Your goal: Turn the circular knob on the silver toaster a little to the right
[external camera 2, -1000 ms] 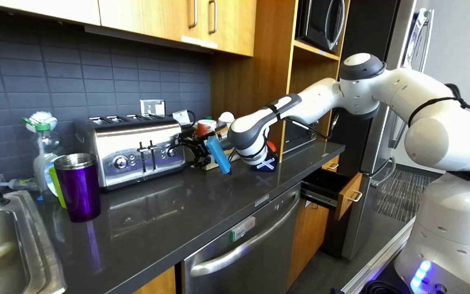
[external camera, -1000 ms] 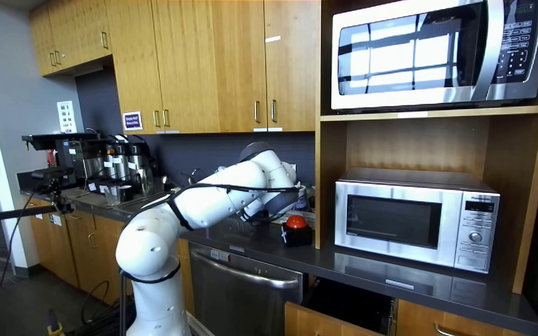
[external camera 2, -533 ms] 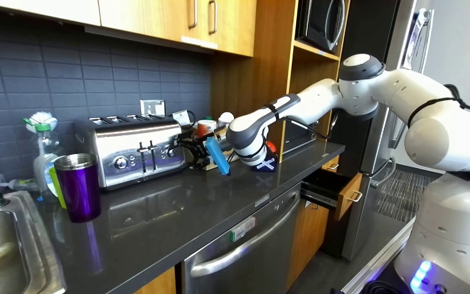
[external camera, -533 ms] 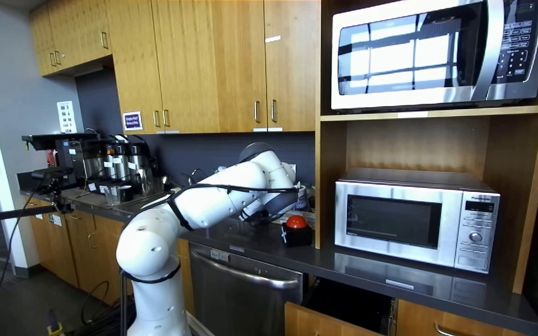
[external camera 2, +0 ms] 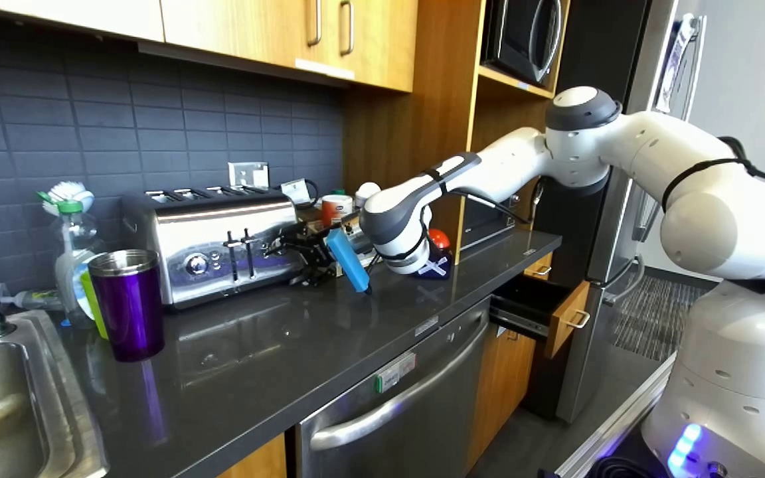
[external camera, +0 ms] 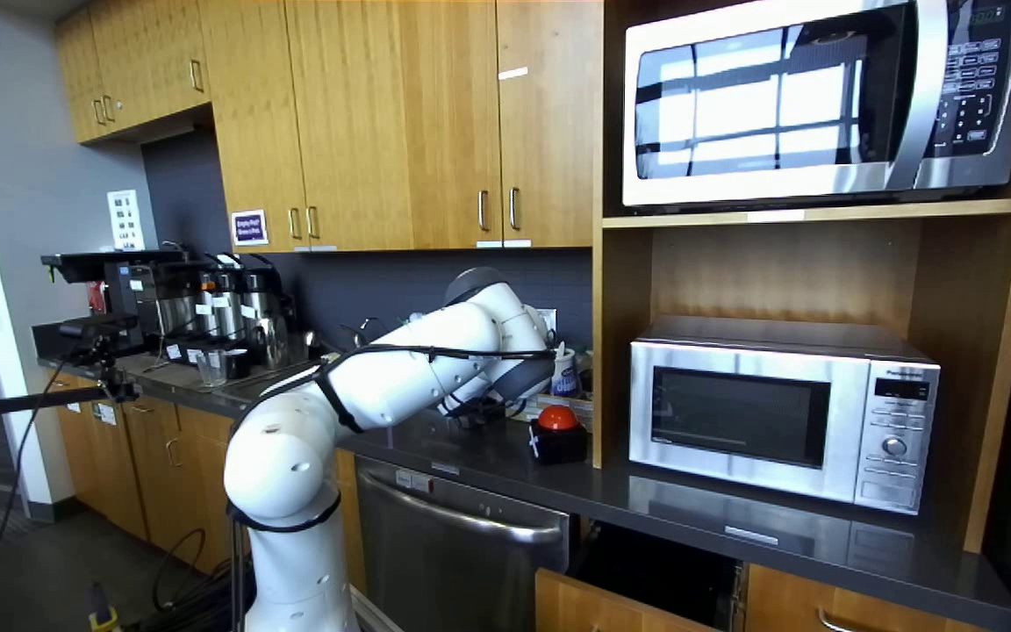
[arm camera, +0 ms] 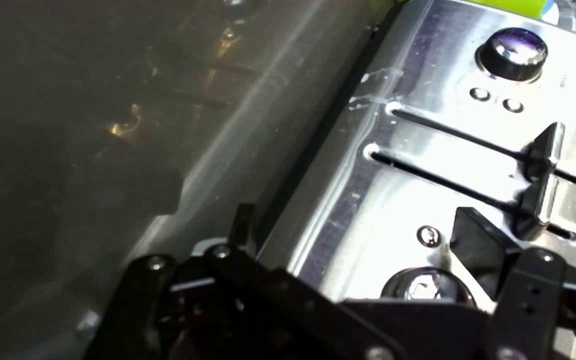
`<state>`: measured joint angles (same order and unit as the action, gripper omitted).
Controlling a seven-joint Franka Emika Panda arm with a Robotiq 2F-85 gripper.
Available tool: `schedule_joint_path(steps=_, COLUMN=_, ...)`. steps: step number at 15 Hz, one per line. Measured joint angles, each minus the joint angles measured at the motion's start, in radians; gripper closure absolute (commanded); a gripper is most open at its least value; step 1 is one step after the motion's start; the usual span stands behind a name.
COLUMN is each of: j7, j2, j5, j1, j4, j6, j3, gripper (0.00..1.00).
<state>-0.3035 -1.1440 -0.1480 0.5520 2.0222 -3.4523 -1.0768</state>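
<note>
In an exterior view the toaster (external camera 2: 230, 226) stands on the table (external camera 2: 243, 358) before the tiled wall (external camera 2: 183, 129). The hand (arm camera: 360, 230) is at its front, toward the right end as seen there, and is set wide. In the wrist view, one of the fingers (arm camera: 480, 250) shows against the toaster's front just beside the near knob (arm camera: 423, 286); the other shows against the table at the toaster's base. The near knob appears between the two, partly covered by the hand; whether either finger touches it I cannot tell. The far knob (arm camera: 515, 52) is in plain sight, well apart from the hand. Both levers (arm camera: 550, 147) sit near the upper ends of their slots. The arm (external camera 2: 515, 159) reaches across with its wrist low over the table, a tilted blue part (external camera 2: 349, 260) beside the hand. Elsewhere I note a purple cup (external camera 2: 127, 305) upright near the toaster's left end, a soap bottle (external camera 2: 70, 265) partly behind it, a drawer (external camera 2: 564, 322) pulled out under the table, and, in both exterior views, a red button (external camera: 557, 418) on a black box. A microwave (external camera: 738, 417) stands in the wooden bay.
</note>
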Motion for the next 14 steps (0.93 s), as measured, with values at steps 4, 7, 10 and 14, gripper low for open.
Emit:
schedule_joint_path(steps=4, j7=0.005, j2=0.005, j5=0.001, j1=0.002, j4=0.002, j6=0.0, j3=0.0, gripper=0.0)
schedule_joint_path(steps=7, j7=0.005, j2=0.017, j5=0.001, j1=0.003, j4=0.011, j6=0.0, j3=-0.001, gripper=0.0)
schedule_joint_path(steps=10, j7=0.005, j2=0.026, j5=0.001, j1=0.003, j4=0.026, j6=0.0, j3=-0.004, gripper=0.0)
schedule_joint_path(steps=14, j7=0.005, j2=0.038, j5=0.001, j1=0.003, j4=0.045, j6=0.0, j3=-0.006, gripper=0.0)
